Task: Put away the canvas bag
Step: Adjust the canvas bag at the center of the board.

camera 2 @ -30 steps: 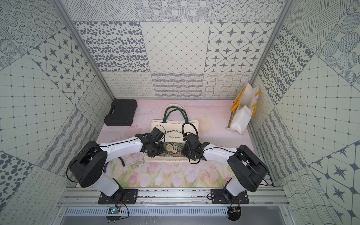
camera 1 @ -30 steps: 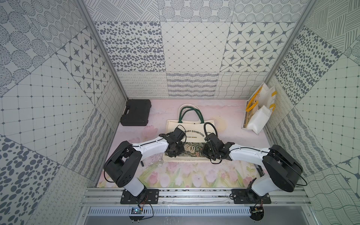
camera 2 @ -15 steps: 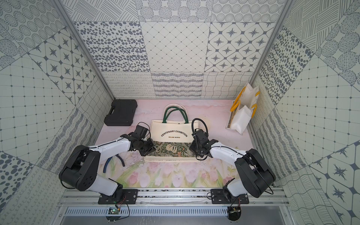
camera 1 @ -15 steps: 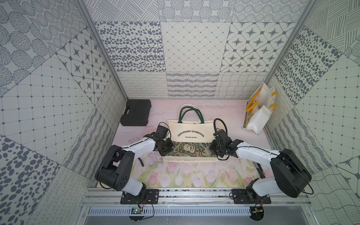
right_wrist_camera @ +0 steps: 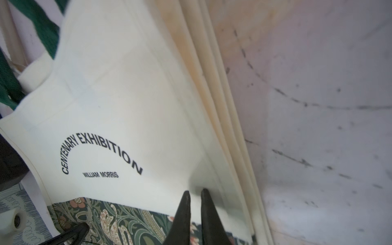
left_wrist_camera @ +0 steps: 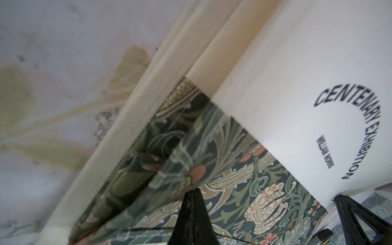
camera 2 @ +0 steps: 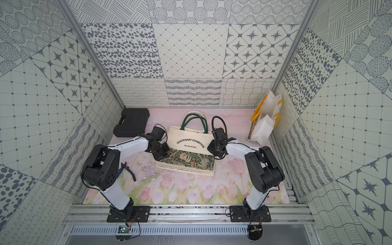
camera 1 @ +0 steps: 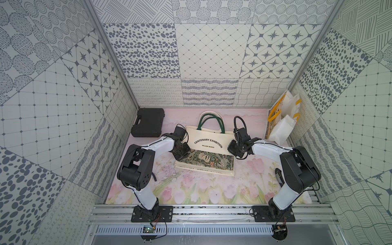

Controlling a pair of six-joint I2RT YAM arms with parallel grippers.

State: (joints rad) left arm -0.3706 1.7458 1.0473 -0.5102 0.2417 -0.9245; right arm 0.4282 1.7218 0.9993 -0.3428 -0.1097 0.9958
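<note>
left arm (camera 1: 159,146) low, left pincer (left_wrist_camera: 193,196) closed, right arm (camera 1: 267,148) low, right pincer (right_wrist_camera: 195,193) nearly closed

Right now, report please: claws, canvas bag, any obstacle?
Left claw shut, right claw nearly shut, grip unclear. Canvas bag flat on table, one claw at each side edge. Black case, paper bags well clear.

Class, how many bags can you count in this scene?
3. A cream canvas tote bag lies mid-table; a large white paper bag with yellow handles leans on the right wall, a smaller white bag in front. Others may hide behind.
</note>
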